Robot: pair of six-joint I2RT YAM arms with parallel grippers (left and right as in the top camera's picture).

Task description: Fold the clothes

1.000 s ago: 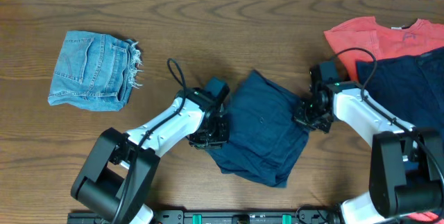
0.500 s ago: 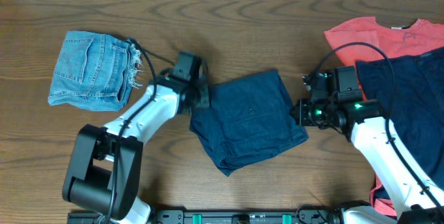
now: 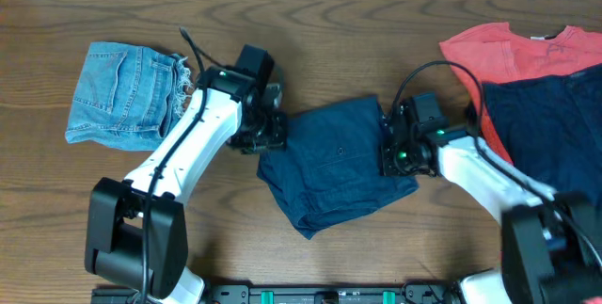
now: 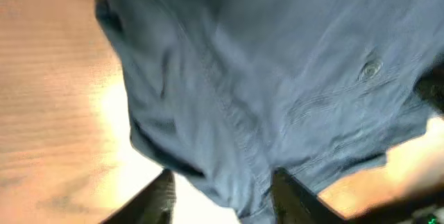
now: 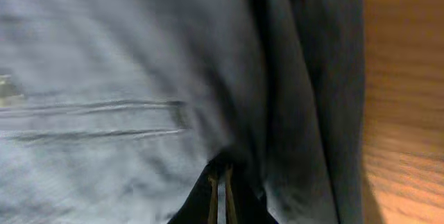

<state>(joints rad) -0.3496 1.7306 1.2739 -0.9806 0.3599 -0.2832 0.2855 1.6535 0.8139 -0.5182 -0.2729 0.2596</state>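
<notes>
Overhead: navy garment (image 3: 337, 165) lies folded mid-table, a rough rectangle turned at an angle, its lower corner pointing toward the near edge. It lies flat on the wood and there's a button on the top layer. Left gripper (image 3: 270, 136) sits at its upper-left edge, right gripper (image 3: 388, 154) at its right edge, so the garment is between the two arms.

Left wrist: left gripper (image 4: 222, 191) is spread wide, two dark fingers (image 4: 161, 197) well apart at the frame bottom, with the blue cloth's folded edge lying in the gap. No pinch visible. The frame is blurred.

Right wrist: right gripper (image 5: 219, 181) is closed down to a thin slit, fingers (image 5: 210, 202) nipping a fold of the navy garment; creases run into the tips. A seam line is visible to the left, bare wood at the right.

Table (image 3: 376, 22) is dark brown wood grain. Denim shorts (image 3: 122, 95) are folded at far left with the frayed hem facing the left arm, well apart from the navy garment. Red shirt (image 3: 499, 48) is at top right, with a dark blue cloth (image 3: 550, 120) lying over its lower part, near the right arm but apart from the navy garment.
</notes>
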